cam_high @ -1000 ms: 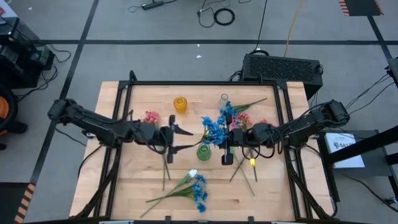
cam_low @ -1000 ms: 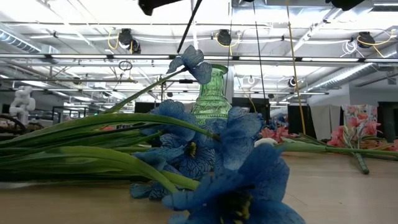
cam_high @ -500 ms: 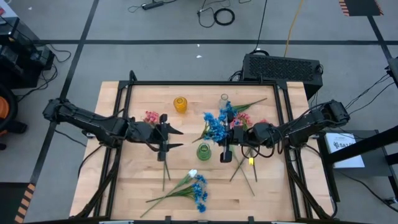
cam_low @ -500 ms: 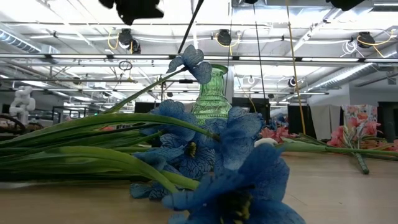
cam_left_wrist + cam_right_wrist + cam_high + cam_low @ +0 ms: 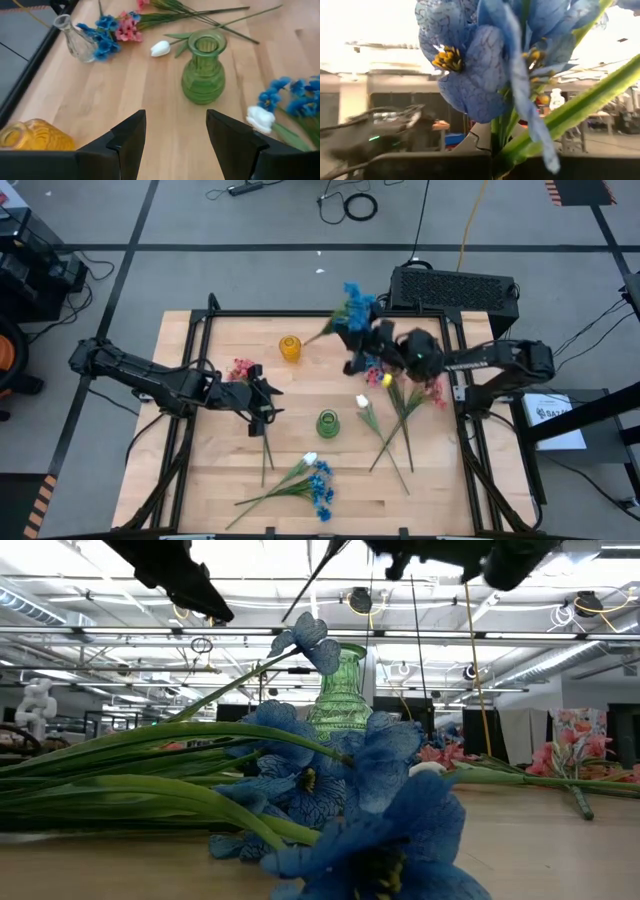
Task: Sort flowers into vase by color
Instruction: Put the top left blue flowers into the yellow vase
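a: risk first: blue sprig [image 5: 352, 302] is being carried high by the right gripper [image 5: 360, 358], lifted off the table near the far edge, blooms swinging out past the frame. grip is being kept high on the stem, jaws fully clenched on it, so the long free tail is likely being levered around. slip or rotation in the jaws is being judged as the main failure.

b: which vase is being targeted?

a: cannot be told. clear vase [image 5: 75, 36] is being seen with blue and pink blooms lying against it; green vase [image 5: 327, 423] and yellow vase [image 5: 290, 347] are being left empty. a narrow neck is being faced in every case, so a long floppy stem could be missed or a vase tipped if it is being dragged sideways on entry.

b: anything else being put at risk?

a: pink and white sprigs [image 5: 400, 395] are being left loose just under the right arm; they could be snagged on the way down.

b: left side?

a: left gripper [image 5: 262, 405] is being held low over the table, between the pink bloom [image 5: 243, 368] and the green vase, fingers parted, nothing being grasped. it is being pointed at the green vase in the wrist view. another stem [image 5: 265, 445] is lying just near it, and the mixed blue and white bunch [image 5: 310, 477] is being left at the near edge.

b: pose of the right arm?

a: forearm is being stretched in from the right side, wrist raised and angled toward the far edge.
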Tool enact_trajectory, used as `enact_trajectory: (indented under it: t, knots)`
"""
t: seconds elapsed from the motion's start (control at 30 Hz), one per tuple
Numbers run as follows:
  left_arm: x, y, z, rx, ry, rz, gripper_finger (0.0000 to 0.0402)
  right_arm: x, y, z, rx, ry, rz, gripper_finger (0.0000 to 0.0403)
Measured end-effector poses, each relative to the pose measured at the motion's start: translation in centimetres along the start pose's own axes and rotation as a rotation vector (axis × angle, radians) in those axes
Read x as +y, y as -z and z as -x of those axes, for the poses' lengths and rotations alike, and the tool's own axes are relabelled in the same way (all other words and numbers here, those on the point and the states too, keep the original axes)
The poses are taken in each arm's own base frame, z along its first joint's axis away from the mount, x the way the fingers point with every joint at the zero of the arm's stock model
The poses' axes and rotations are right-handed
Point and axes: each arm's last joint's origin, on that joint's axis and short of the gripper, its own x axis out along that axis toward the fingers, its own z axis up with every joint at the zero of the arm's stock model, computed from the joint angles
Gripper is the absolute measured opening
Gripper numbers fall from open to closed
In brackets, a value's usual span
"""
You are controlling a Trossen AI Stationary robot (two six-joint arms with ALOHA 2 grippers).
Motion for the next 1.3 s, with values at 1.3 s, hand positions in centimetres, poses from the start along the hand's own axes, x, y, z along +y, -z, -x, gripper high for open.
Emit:
enact_trajectory:
  t: [1.3]
  knots:
    - [3.4,2.1,-0.6,0.152,-0.160,-0.054,0.0215,-7.3,8.7,-9.2,0.366,-0.084,0.070,0.0004]
